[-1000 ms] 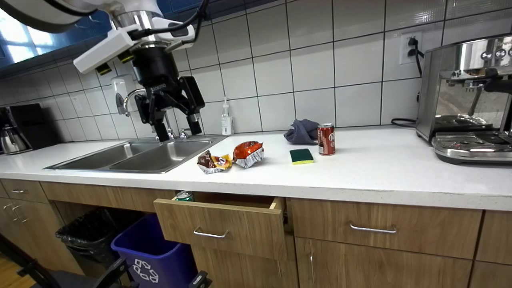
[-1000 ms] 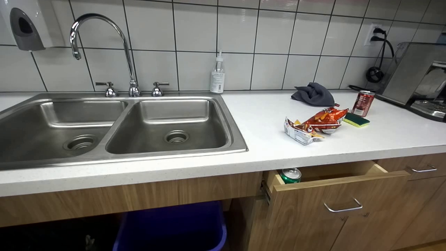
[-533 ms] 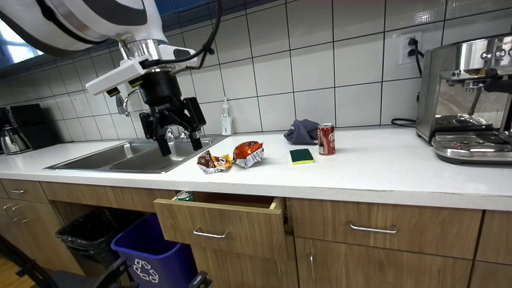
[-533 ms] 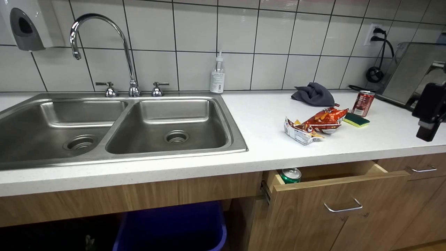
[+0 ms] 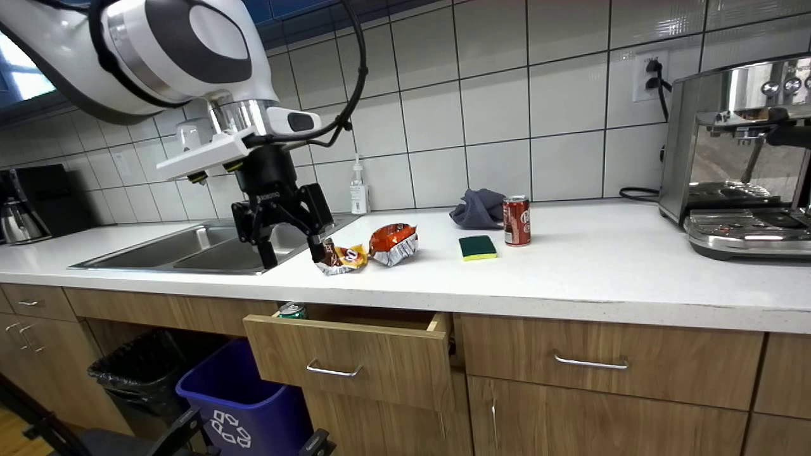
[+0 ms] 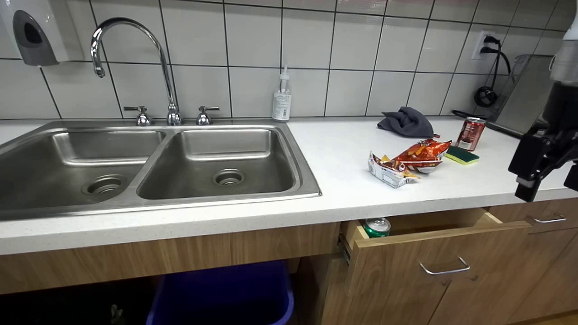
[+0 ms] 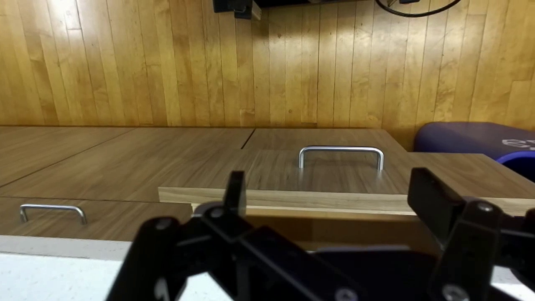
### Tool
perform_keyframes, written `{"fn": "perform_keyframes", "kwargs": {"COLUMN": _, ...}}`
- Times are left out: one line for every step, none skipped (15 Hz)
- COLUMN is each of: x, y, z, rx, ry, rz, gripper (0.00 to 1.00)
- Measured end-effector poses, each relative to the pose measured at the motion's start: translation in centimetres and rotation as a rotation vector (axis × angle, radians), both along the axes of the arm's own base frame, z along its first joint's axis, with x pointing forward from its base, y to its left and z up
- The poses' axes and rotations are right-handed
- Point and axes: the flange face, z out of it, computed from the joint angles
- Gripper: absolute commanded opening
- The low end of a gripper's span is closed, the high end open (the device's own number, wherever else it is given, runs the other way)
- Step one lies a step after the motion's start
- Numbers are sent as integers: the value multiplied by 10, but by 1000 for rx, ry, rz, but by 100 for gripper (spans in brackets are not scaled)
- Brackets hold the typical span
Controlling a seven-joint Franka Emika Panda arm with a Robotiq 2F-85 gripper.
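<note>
Along a tiled kitchen wall [image 5: 494, 107] we see a white counter [image 5: 602, 266]. The tool [image 5: 293, 256] hangs with its jaws wide apart, and the wrist view shows an open wooden drawer [image 7: 334, 179] between them. We find the drawer just below the counter's edge, a green can [image 6: 377, 227] inside at one end. On the counter lies a red snack bag [image 5: 394, 244].

White recycling arrows [image 5: 230, 429] mark the blue bin [image 5: 279, 415]; lettering [image 5: 268, 197] on the hand [image 5: 293, 254] and red can [image 5: 517, 220] is blurred past reading.

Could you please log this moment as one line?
gripper: open, nothing held; drawer: open; green can: inside drawer; orange snack bag: on counter
</note>
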Motion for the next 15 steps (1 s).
{"fn": "perform_keyframes", "kwargs": {"x": 2, "y": 0, "z": -5, "rx": 2, "ry": 8, "rz": 1, "gripper": 100}}
{"fn": "perform_keyframes", "kwargs": {"x": 4, "y": 0, "z": -8, "rx": 2, "ry": 17, "rz": 1, "gripper": 100}}
{"fn": "perform_keyframes", "kwargs": {"x": 7, "y": 0, "z": -11, "rx": 3, "ry": 23, "rz": 1, "gripper": 100}}
{"fn": "perform_keyframes", "kwargs": {"x": 9, "y": 0, "z": -12, "rx": 3, "ry": 26, "rz": 1, "gripper": 100}}
{"fn": "perform_keyframes", "kwargs": {"x": 10, "y": 0, "z": -12, "rx": 3, "ry": 27, "rz": 1, "gripper": 100}}
{"fn": "perform_keyframes", "kwargs": {"x": 11, "y": 0, "z": -12, "rx": 3, "ry": 27, "rz": 1, "gripper": 100}}
{"fn": "perform_keyframes", "kwargs": {"x": 11, "y": 0, "z": -12, "rx": 3, "ry": 26, "rz": 1, "gripper": 100}}
{"fn": "perform_keyframes", "kwargs": {"x": 11, "y": 0, "z": -12, "rx": 3, "ry": 26, "rz": 1, "gripper": 100}}
{"fn": "perform_keyframes", "kwargs": {"x": 11, "y": 0, "z": -12, "rx": 3, "ry": 26, "rz": 1, "gripper": 100}}
{"fn": "perform_keyframes", "kwargs": {"x": 11, "y": 0, "z": -12, "rx": 3, "ry": 26, "rz": 1, "gripper": 100}}
{"fn": "perform_keyframes", "kwargs": {"x": 11, "y": 0, "z": -12, "rx": 3, "ry": 26, "rz": 1, "gripper": 100}}
{"fn": "perform_keyframes", "kwargs": {"x": 11, "y": 0, "z": -12, "rx": 3, "ry": 26, "rz": 1, "gripper": 100}}
{"fn": "perform_keyframes", "kwargs": {"x": 11, "y": 0, "z": -12, "rx": 3, "ry": 26, "rz": 1, "gripper": 100}}
{"fn": "perform_keyframes", "kwargs": {"x": 11, "y": 0, "z": -12, "rx": 3, "ry": 27, "rz": 1, "gripper": 100}}
{"fn": "perform_keyframes", "kwargs": {"x": 11, "y": 0, "z": -12, "rx": 3, "ry": 28, "rz": 1, "gripper": 100}}
